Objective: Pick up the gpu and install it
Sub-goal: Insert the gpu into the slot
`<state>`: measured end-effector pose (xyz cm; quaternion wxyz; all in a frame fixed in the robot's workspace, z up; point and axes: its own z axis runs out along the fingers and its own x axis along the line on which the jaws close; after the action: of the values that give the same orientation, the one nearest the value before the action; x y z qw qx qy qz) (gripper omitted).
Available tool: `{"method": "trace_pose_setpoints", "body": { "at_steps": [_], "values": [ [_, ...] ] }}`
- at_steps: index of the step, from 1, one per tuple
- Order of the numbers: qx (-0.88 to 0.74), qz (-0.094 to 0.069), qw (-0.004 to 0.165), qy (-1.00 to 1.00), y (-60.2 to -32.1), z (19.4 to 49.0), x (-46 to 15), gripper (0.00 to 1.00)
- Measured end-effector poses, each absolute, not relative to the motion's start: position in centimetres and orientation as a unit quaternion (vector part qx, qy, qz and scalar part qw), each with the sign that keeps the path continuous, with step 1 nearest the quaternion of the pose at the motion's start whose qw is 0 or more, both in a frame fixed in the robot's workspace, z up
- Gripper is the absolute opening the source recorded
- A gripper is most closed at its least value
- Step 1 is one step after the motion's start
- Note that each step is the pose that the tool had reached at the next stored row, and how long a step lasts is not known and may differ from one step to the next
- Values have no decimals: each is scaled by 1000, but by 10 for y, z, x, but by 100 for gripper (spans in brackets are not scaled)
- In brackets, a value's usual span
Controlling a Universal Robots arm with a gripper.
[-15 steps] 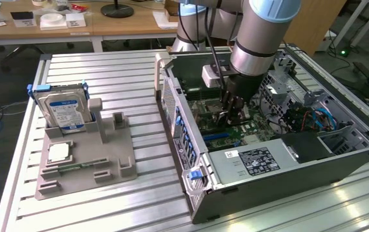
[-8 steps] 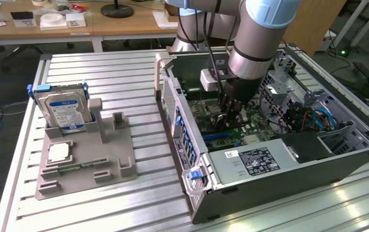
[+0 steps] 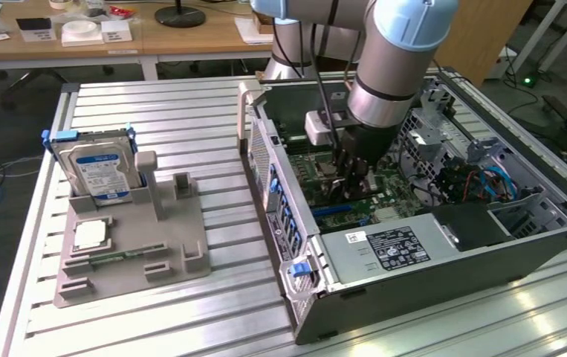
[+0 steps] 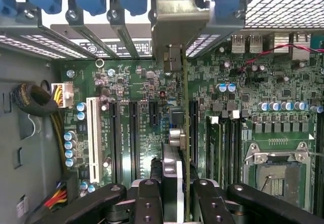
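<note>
While lowered inside the computer case (image 3: 481, 230), the claw (image 4: 177, 193) grips the gpu (image 4: 185, 133) — edge-on, over the motherboard (image 4: 136, 82).

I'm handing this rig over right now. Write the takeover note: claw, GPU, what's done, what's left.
Claw: shut on the gpu, held edge-on, inside the open computer case.
GPU: above the motherboard, its metal bracket at the rear slot openings; whether it is seated can't be told.
Done: card picked up and brought into the case.
Left: confirm seating in the slot, release.
Hard drive stands in the grey holder outside the case.
</note>
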<state>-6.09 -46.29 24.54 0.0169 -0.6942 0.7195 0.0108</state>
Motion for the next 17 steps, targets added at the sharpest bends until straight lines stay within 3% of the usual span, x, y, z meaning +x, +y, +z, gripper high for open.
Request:
{"method": "trace_pose_setpoints", "body": {
  "at_steps": [17],
  "values": [
    [-694,11,17,720,-463,235,-64,28]
  ]
}}
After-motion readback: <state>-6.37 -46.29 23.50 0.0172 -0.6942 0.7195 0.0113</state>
